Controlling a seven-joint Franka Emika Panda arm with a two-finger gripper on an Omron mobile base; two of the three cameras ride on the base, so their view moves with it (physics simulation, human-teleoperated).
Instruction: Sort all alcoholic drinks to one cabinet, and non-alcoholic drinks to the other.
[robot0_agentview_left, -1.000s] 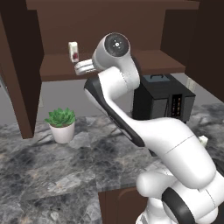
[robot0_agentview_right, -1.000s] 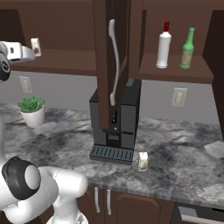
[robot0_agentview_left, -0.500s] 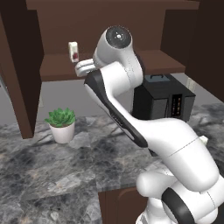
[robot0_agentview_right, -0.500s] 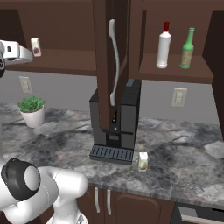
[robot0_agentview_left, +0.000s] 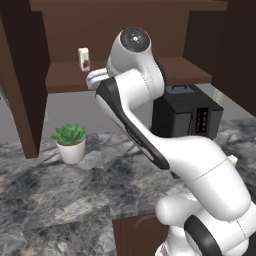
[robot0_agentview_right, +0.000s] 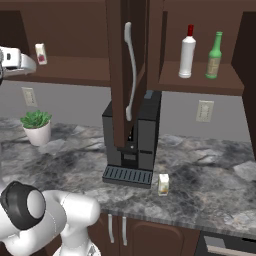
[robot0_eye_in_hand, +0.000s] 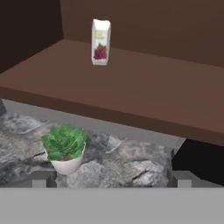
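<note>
Backing off the shelf (robot0_eye_in_hand: 131, 96), keep your pincer (robot0_eye_in_hand: 111, 179) spread; red carton (robot0_eye_in_hand: 100, 42) sits there, cream carton (robot0_agentview_right: 163, 184) waits on tabletop (robot0_agentview_right: 210, 200).

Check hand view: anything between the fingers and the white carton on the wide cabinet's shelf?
Nothing on the shelf itself: in the hand view, bare shelf runs up to the white carton. The potted plant sits below on the counter.

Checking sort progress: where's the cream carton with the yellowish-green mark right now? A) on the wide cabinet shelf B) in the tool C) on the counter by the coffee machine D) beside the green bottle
C: the cream carton stands on the counter just right of the coffee machine's drip tray.
</note>
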